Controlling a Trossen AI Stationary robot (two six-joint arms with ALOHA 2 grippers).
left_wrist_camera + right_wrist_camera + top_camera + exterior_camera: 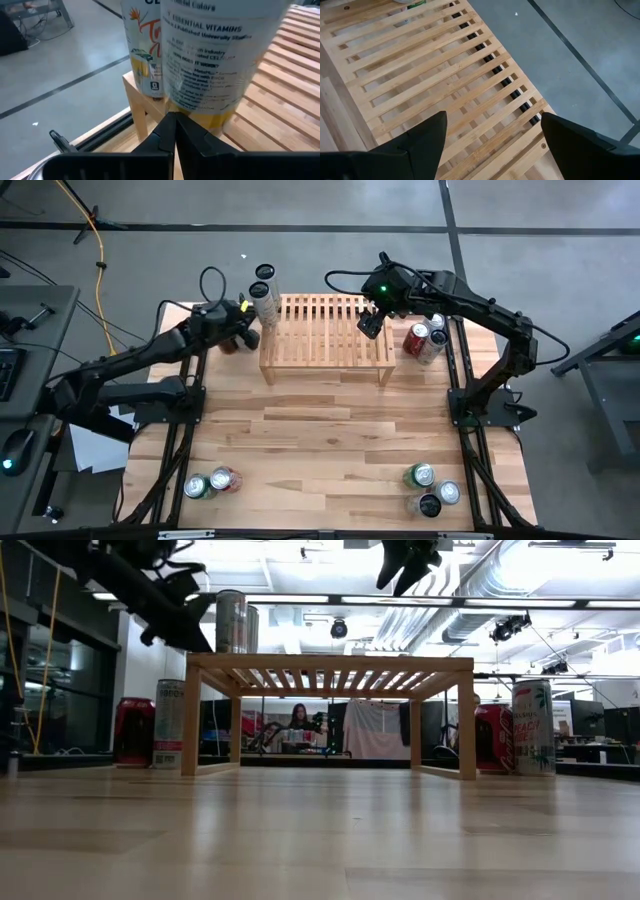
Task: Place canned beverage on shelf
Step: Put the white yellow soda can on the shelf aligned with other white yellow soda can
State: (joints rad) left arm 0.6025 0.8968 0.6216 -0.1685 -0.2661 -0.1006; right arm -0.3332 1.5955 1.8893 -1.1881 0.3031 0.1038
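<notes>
**Wooden shelf crowded at one end**

Wood slats carried two cans [265, 288] upright at the shelf's [325, 330] far left corner. The left gripper [243, 335], pinched shut and empty, sat just beside them; any swing could likely have toppled them off the edge. The right gripper [370, 323] hovered over the shelf's right end, jaws wide, holding nothing. More cans [424, 340] stood just right of the shelf, close enough to be clipped.

Lab: exposed ducts [470, 585], workstations.

Two cans [264, 290] block shelf [325, 330] left end; rest free
</notes>
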